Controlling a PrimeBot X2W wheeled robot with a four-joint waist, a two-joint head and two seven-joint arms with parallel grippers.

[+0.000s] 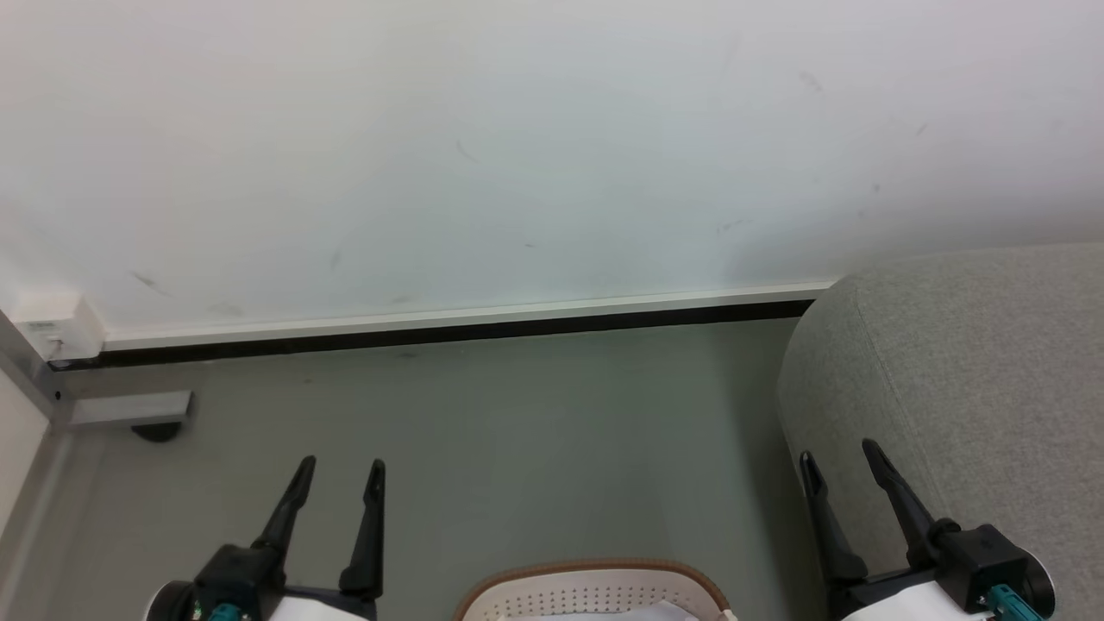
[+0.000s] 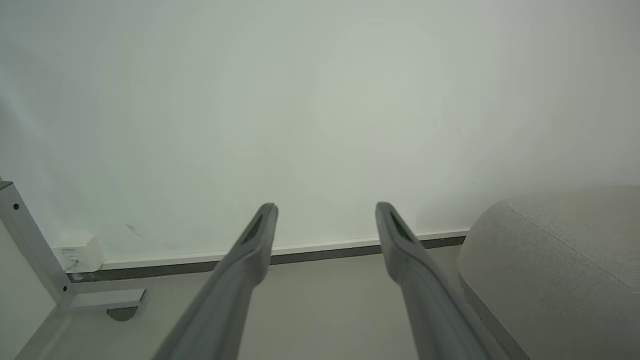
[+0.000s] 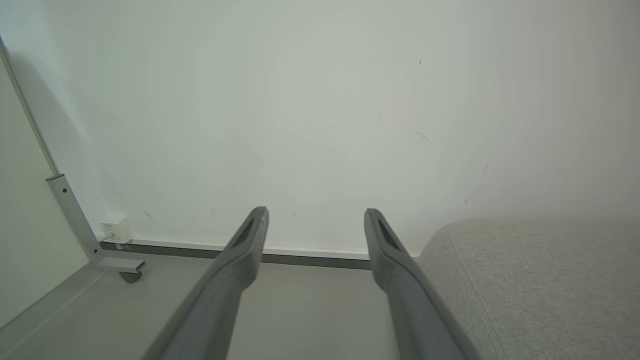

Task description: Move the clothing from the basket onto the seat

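Observation:
The cream-white basket (image 1: 595,586) with small holes and a brown rim peeks in at the bottom middle of the head view; a bit of the white clothing is in view inside it. The grey fabric seat (image 1: 975,388) fills the right side and also appears as the seat (image 2: 555,260) in the left wrist view and the seat (image 3: 540,285) in the right wrist view. My left gripper (image 1: 341,467) stands open over the floor, left of the basket, empty. My right gripper (image 1: 837,450) is open and empty by the seat's front corner. Each wrist view shows its own gripper (image 2: 325,206) (image 3: 315,210) with fingers spread.
A white wall (image 1: 517,155) with a dark baseboard (image 1: 448,332) runs across ahead. At the far left a metal frame foot (image 1: 129,410) with a caster and a small white box (image 1: 56,328) sit by the wall. Grey floor (image 1: 517,448) lies between the basket and the wall.

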